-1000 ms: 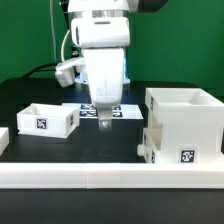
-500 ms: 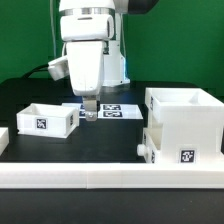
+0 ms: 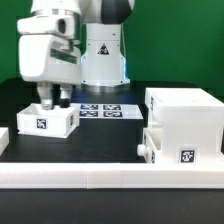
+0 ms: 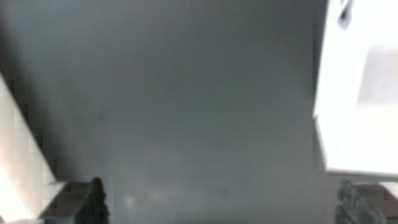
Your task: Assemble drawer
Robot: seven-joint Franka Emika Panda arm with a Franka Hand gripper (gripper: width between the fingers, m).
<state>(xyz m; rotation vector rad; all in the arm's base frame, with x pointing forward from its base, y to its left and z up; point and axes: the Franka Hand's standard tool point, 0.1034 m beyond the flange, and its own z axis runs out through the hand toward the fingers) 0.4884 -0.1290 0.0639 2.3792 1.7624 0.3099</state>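
Note:
A small white tray [image 3: 45, 121] with a square tag on its front stands open-topped at the exterior view's left. The large white shell [image 3: 185, 123] stands at the right, with a tag low on its front and a knobbed part [image 3: 147, 147] against its left side. My gripper [image 3: 52, 99] hangs just above the small tray's back wall, open and empty. In the wrist view my gripper [image 4: 228, 202] shows two dark fingertips [image 4: 89, 200] wide apart over the dark table, with white surfaces [image 4: 365, 90] at the picture's edges.
The marker board [image 3: 102, 110] lies flat behind the middle. A long low white border wall [image 3: 110, 179] runs along the front. Another white piece [image 3: 3, 136] shows at the far left edge. The robot's base [image 3: 104, 55] stands behind.
The arm has swung to the exterior view's left, from above the marker board to above the small tray. The jaws stay open and empty.

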